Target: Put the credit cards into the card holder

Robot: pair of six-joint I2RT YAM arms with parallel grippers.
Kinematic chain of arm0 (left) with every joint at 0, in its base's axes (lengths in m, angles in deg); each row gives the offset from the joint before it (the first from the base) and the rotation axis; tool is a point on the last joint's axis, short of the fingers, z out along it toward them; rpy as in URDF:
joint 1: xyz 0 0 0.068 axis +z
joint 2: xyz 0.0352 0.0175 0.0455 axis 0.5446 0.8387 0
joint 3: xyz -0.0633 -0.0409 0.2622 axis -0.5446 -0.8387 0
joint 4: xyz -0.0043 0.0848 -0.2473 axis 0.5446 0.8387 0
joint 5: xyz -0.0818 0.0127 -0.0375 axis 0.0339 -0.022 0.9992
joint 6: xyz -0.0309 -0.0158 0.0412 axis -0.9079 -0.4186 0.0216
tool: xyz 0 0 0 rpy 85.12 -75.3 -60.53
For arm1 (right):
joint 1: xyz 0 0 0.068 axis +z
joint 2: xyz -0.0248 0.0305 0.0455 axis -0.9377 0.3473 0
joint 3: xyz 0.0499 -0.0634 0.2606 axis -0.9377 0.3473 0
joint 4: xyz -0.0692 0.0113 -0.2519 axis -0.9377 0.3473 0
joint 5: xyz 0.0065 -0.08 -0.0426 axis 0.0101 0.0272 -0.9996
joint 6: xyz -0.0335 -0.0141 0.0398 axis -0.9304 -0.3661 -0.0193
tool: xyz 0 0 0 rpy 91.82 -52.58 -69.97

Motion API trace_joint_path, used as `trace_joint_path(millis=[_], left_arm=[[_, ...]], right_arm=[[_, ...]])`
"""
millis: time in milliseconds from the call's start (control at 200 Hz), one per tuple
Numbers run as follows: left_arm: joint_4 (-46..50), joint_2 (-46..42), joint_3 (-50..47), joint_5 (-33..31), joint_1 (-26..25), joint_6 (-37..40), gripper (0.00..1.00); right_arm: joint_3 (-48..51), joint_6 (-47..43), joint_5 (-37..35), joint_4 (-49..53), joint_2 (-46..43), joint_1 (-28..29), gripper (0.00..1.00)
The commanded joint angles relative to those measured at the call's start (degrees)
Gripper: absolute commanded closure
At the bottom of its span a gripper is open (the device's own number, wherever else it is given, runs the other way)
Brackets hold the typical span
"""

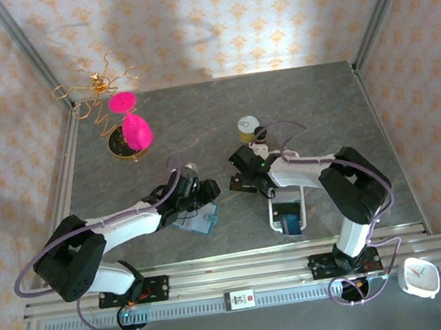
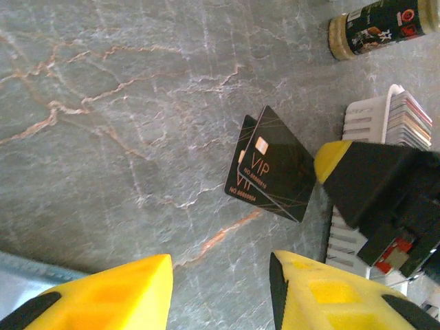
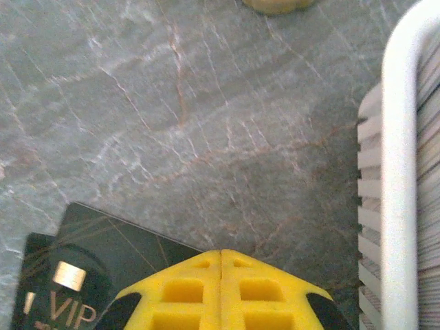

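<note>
My right gripper [image 3: 221, 256] was clenched, its tips pressed together over the edge of two black cards [image 2: 271, 165] lying just beside the white tray [image 2: 364, 118]. I couldn't tell whether it pinched one. My left gripper [image 2: 221, 267] hung with its fingers spread over bare table, farther from the tray. The card holder [image 1: 205, 218] lay below it, partly hidden. The stacked cards [image 2: 412, 117] in the tray were blurred.
</note>
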Motion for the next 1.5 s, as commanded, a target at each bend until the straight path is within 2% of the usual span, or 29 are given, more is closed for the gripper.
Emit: trace_joint_path(millis=[0,205,486,741,1286,1492], left_arm=[[-3.1,1.8,2.6,-0.5,-0.6,0.4,0.57],[-4.6,6.5,5.5,0.5,-0.6,-0.3,0.59],[-9.9,14.9,9.1,4.0,-0.6,-1.7,0.62],[-12.4,21.1,12.7,4.7,-0.6,-1.3,0.63],[-16.2,23.9,12.0,7.4,-1.0,-2.9,0.67],[-12.4,23.8,12.4,4.4,-0.9,-1.6,0.66]], right_arm=[[1.4,0.3,-0.3,2.0,-0.3,-0.2,1.0],[0.1,-0.4,-0.1,4.5,1.9,-0.2,1.0],[0.6,-0.4,1.5,3.7,1.5,-0.2,1.0],[1.1,-0.1,2.1,3.1,1.3,-0.2,1.0],[1.4,0.1,2.7,2.3,1.2,-0.2,1.0],[1.7,0.2,2.8,2.1,1.4,-0.2,1.0]])
